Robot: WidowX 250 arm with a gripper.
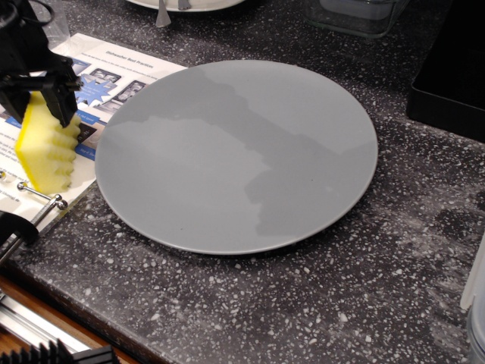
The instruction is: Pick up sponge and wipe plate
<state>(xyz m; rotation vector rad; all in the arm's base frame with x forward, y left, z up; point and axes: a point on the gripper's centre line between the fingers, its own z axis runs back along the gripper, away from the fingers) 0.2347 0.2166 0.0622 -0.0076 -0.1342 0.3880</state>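
The yellow sponge (47,155) stands on edge on a printed leaflet at the far left, its ridged face turned toward the plate. The large grey plate (236,152) lies flat in the middle of the dark speckled counter, its left rim just beside the sponge. My black gripper (34,105) is low over the sponge's top. Its fingers are spread, one finger (64,102) in front of the sponge's upper edge and the other at the frame's left border. The sponge's top is partly hidden behind the gripper.
A printed leaflet (114,72) lies under the sponge. A white dish (186,4) with a utensil sits at the back. A clear container (356,17) and a black box (455,68) stand at the back right. A metal clamp (34,208) sits at the counter's front-left edge.
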